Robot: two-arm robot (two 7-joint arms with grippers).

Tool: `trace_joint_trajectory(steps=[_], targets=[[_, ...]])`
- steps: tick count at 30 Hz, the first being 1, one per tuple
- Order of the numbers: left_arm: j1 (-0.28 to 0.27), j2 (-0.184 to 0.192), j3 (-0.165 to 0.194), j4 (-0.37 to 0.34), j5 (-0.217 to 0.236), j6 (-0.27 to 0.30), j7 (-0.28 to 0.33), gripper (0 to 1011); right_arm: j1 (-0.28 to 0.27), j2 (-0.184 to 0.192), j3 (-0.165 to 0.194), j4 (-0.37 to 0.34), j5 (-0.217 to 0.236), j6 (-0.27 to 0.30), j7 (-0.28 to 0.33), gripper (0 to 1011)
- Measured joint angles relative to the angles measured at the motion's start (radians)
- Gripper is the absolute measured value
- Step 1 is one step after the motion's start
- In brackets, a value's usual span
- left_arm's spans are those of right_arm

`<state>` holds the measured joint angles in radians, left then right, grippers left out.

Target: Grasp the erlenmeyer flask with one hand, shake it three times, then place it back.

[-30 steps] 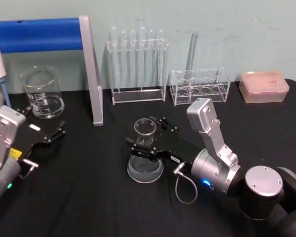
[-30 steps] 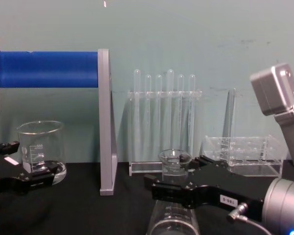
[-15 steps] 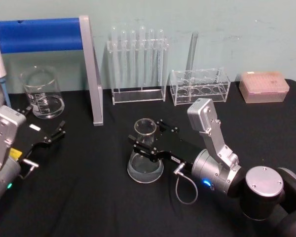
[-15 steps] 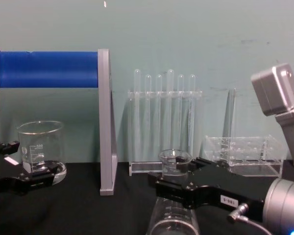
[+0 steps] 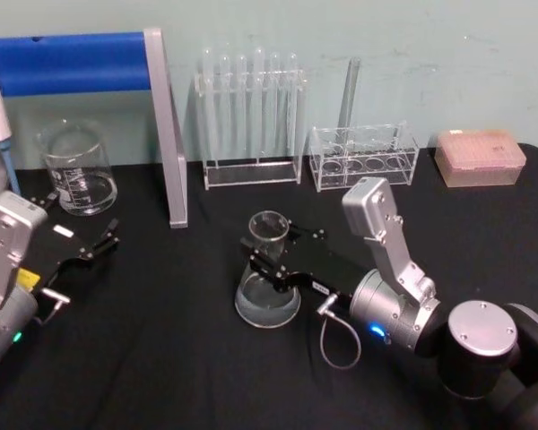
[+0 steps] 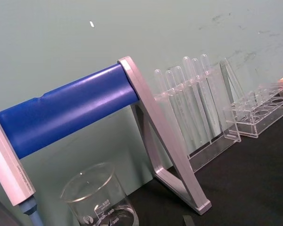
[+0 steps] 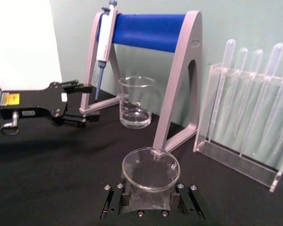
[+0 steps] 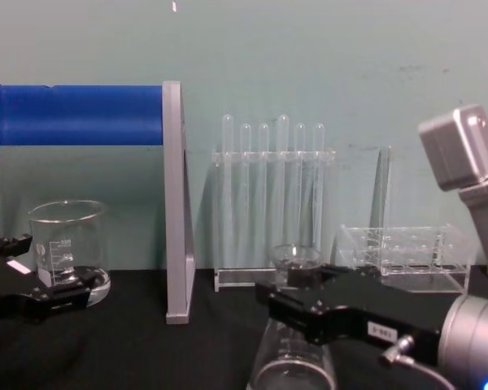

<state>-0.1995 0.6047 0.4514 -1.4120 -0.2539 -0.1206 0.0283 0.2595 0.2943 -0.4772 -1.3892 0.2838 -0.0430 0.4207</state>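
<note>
At the middle of the black tabletop, the black right gripper pinches the neck of the clear glass conical erlenmeyer flask — jaws pressed in under the flared rim. Whether its base touches the table is hard to tell. Shake with short, level strokes, grip firm, clear of the transparent test-tube rack behind. The black left gripper sits spread near the straight-sided glass beaker — parked.
</note>
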Motion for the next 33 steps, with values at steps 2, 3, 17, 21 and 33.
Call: trace_joint_trajectory(steps=[2, 3, 17, 21, 33], targets=[[0.0, 0.0, 0.0, 0.0, 0.0, 0.0, 0.0, 1001, -0.002, 0.0, 0.006, -0.008, 0.003, 0.0, 0.0, 449], [0.0, 0.0, 0.0, 0.0, 0.0, 0.0, 0.0, 1001, -0.003, 0.001, 0.012, -0.017, 0.006, 0.0, 0.002, 449], [0.0, 0.0, 0.0, 0.0, 0.0, 0.0, 0.0, 1001, 0.0, 0.018, 0.076, -0.137, 0.028, 0.042, -0.03, 449], [0.0, 0.0, 0.0, 0.0, 0.0, 0.0, 0.0, 1001, -0.001, 0.023, 0.085, -0.156, 0.031, 0.049, -0.034, 449], [0.0, 0.0, 0.0, 0.0, 0.0, 0.0, 0.0, 1001, -0.005, 0.026, 0.093, -0.169, 0.034, 0.058, -0.042, 449]])
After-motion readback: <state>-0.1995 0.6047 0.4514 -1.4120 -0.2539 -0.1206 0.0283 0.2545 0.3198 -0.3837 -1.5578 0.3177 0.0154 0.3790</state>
